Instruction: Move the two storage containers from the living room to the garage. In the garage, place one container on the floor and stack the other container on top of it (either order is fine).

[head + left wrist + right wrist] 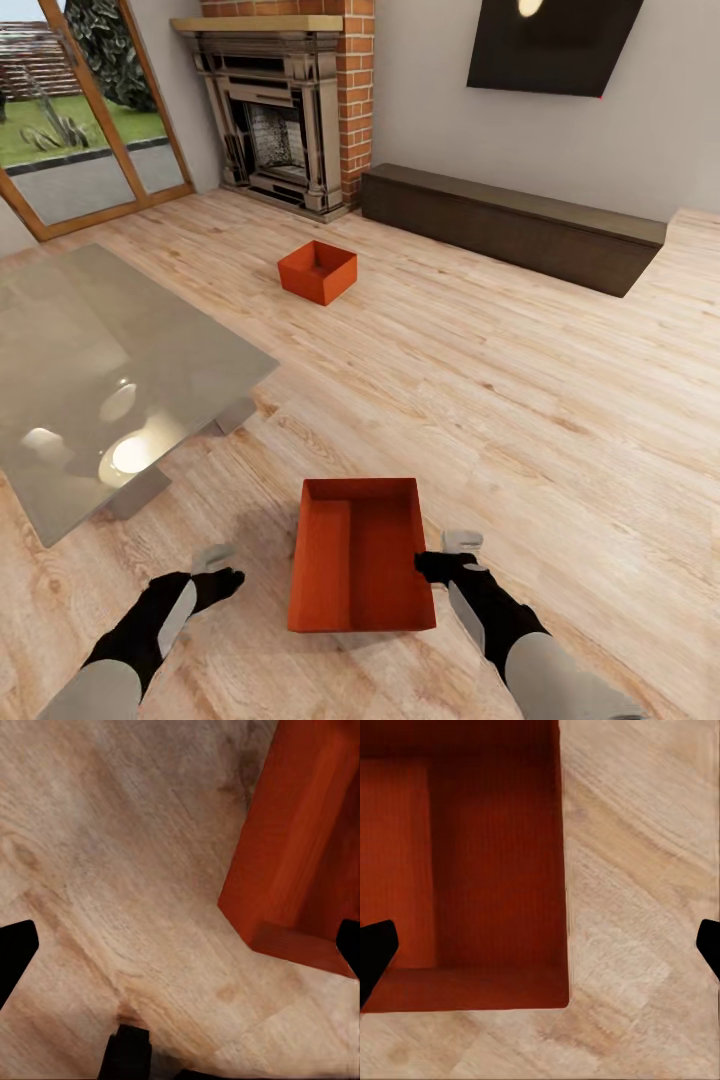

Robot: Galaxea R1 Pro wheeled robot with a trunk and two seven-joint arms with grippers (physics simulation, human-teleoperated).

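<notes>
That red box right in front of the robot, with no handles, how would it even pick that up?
Probably by the thin upright side walls. The near storage container is lidless and sits flat on the wood-plank floor, long sides facing each arm. The right gripper is at the right wall's rim; the left gripper is off to the left, apart from it. Each could come in from its own side, pinching a rim.

A shiny glass table (90, 370) stands on the wood floor (520, 400). A brick fireplace (285, 110) is by the far wall, next to a long dark bench (510, 225) and glass doors (70, 130).
</notes>
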